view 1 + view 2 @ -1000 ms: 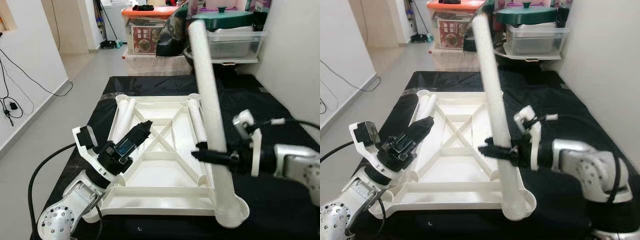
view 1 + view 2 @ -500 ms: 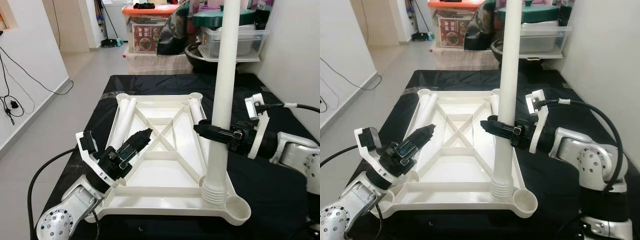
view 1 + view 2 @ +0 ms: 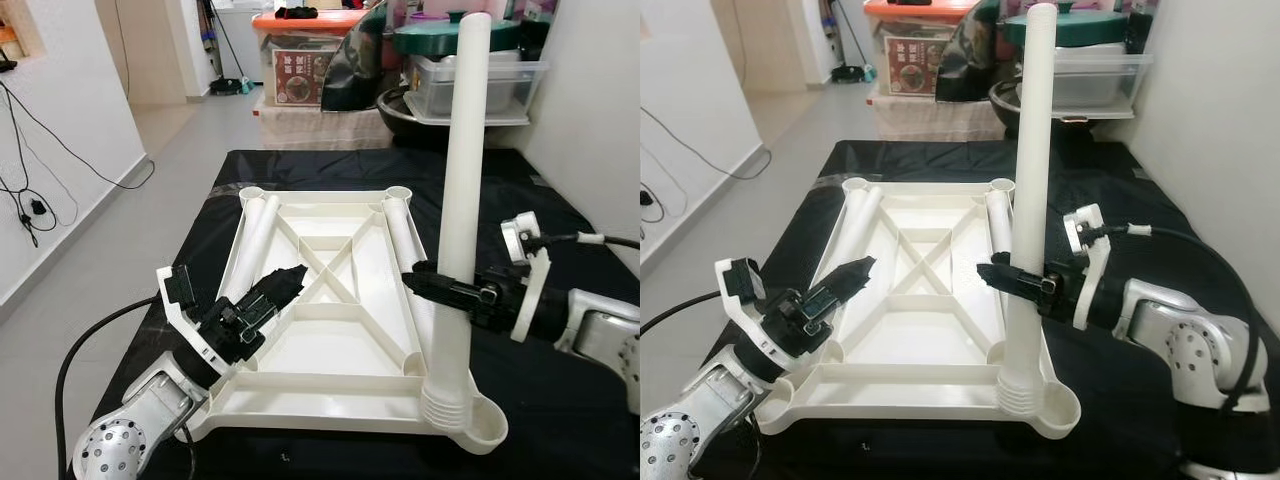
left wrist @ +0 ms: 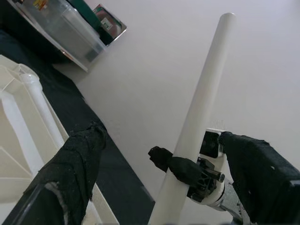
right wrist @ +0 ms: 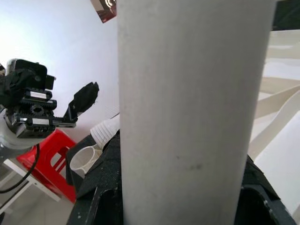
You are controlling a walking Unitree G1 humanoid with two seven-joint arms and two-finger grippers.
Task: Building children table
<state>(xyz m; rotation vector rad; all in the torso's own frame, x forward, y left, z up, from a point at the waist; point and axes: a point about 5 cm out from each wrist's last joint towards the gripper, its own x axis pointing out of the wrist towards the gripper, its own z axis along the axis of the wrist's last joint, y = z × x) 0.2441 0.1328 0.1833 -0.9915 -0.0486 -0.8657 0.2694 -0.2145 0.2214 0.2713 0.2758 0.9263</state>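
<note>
Right claw [image 3: 432,284] clamped around a long white table leg [image 3: 458,200], gripping it a little below mid-length; leg stands nearly upright, its ribbed lower end resting at the near right corner of the upturned white table top [image 3: 330,330], just beside the round corner socket [image 3: 482,428] there; whether it is seated in anything cannot be told. Left claw [image 3: 283,283] sits over the near left part of the same white panel, fingers [image 4: 70,173] parted and holding nothing, pointed toward the panel's crossed ribs. Panel lies underside up on a black-covered tabletop [image 3: 560,400], with round sockets at its far corners too. Three more white legs lie flat inside the panel: two legs along the left rim [image 3: 255,240], one leg along the right rim [image 3: 400,235]. Beyond the far edge of the tabletop: clear plastic bin [image 3: 470,85] with a green lid, orange-lidded box [image 3: 300,60], pale floor. White wall with trailing black cables [image 3: 25,190] off the left edge.
</note>
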